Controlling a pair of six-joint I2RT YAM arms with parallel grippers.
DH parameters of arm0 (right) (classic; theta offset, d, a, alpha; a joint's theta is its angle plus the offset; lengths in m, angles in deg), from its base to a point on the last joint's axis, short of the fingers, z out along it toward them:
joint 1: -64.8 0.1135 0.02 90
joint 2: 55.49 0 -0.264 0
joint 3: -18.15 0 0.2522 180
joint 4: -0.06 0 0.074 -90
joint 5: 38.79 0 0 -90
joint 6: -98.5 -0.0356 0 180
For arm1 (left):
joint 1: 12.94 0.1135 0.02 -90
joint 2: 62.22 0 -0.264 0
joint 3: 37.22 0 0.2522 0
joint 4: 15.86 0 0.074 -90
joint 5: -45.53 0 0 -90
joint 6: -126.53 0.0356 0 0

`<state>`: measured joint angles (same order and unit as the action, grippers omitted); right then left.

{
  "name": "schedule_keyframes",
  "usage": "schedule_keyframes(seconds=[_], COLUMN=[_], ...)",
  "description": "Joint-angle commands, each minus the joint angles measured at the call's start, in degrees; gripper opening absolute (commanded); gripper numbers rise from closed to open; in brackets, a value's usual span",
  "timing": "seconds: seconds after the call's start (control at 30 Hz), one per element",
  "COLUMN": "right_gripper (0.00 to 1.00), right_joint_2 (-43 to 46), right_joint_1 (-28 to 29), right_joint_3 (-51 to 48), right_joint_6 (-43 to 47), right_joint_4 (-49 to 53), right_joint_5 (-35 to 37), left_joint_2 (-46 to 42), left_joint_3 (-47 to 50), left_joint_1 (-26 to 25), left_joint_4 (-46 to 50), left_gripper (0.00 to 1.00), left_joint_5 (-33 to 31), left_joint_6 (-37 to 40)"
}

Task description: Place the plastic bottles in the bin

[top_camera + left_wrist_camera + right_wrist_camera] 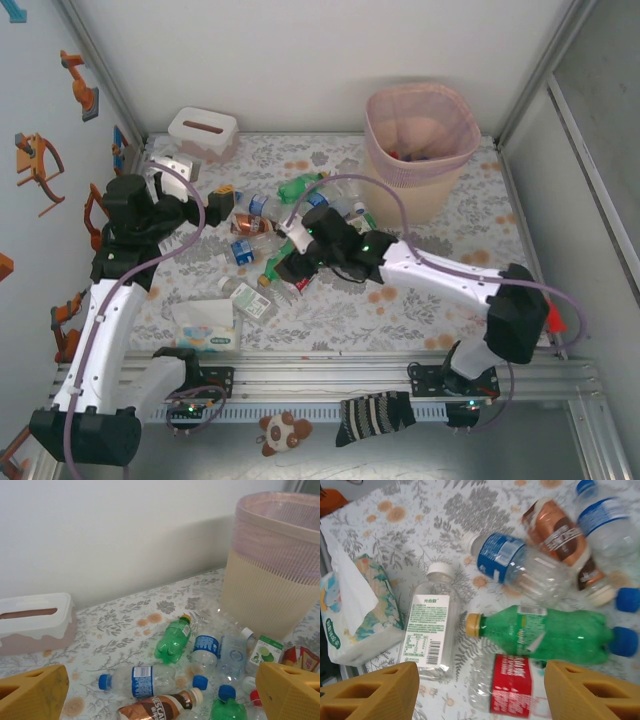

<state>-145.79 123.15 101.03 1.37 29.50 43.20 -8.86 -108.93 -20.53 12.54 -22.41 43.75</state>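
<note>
The white-and-black left arm [100,320] rises from its base at the near left, bends at a bulky black wrist, and aims the left gripper [170,172] toward the far side, its 2 yellow wedge-shaped fingers [32,692] spread as wide as they go. The white-and-black right arm [440,275] folds at its black elbow and stretches its forearm leftward to mid-table. There the right gripper [290,255] tilts downward, its 2 yellow fingers [592,690] well apart and closed on nothing.
</note>
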Motion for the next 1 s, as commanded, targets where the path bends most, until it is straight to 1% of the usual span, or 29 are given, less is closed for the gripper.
schedule_keyframes(seconds=[0.0,0.23,0.53,0.67,0.97], right_gripper=[0.65,0.63,0.62,0.62,0.65], right_joint_2=[-5.61,-17.69,-29.2,-32.4,-37.6], right_joint_1=[3.15,6.48,10.39,11.66,13.76], right_joint_3=[4.32,15.24,26.75,30.8,37.49], right_joint_6=[-2.88,-3.96,-4.21,-3.67,-2.05], right_joint_4=[0.32,10.09,18.64,21.57,26.35], right_joint_5=[2.43,4.61,8.18,10.75,13.29], left_joint_2=[-1.16,-1.24,-1.51,-1.33,-0.98], left_joint_3=[0.78,0.52,0.56,0.65,0.82], left_joint_1=[-0.23,-0.23,-0.05,0.21,0.48], left_joint_4=[-0.36,0.01,-0.26,-0.42,-0.72], left_gripper=[0.95,0.95,0.95,0.95,0.95], left_joint_5=[-2.88,-4.28,-4.57,-4.57,-4.36], left_joint_6=[0.65,0.34,0.1,-0.15,-0.46])
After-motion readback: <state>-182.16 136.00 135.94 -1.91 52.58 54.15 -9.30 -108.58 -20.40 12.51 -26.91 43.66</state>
